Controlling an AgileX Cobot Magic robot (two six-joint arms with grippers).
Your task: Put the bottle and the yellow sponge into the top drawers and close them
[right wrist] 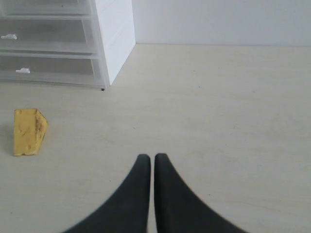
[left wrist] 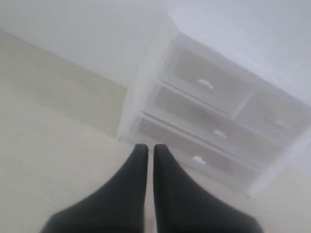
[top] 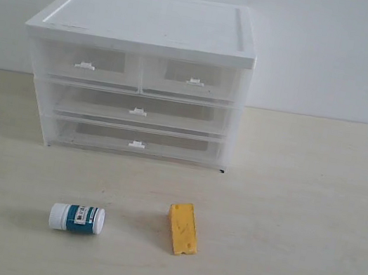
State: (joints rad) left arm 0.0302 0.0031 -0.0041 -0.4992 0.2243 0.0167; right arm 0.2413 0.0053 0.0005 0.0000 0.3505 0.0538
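Presently: left gripper [left wrist: 149, 151], right gripper [right wrist: 149, 161], jaws together, empty. Both top drawers [top: 108, 61] shut; bottle [top: 77, 218], yellow sponge [top: 183, 228] toward near edge of bench [top: 301, 201]. Advised: pull tab handles [top: 85, 64] squarely first.

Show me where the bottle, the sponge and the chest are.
bottle [top: 81, 219], exterior view, on its teal label.
sponge [top: 182, 228], exterior view, on its top face.
chest [top: 151, 21], exterior view, on its white top.

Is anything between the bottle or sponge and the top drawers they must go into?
Only the drawers themselves: both top drawers are shut, so each must be pulled open first. On the table, nothing visible lies between the chest and the bottle or sponge.
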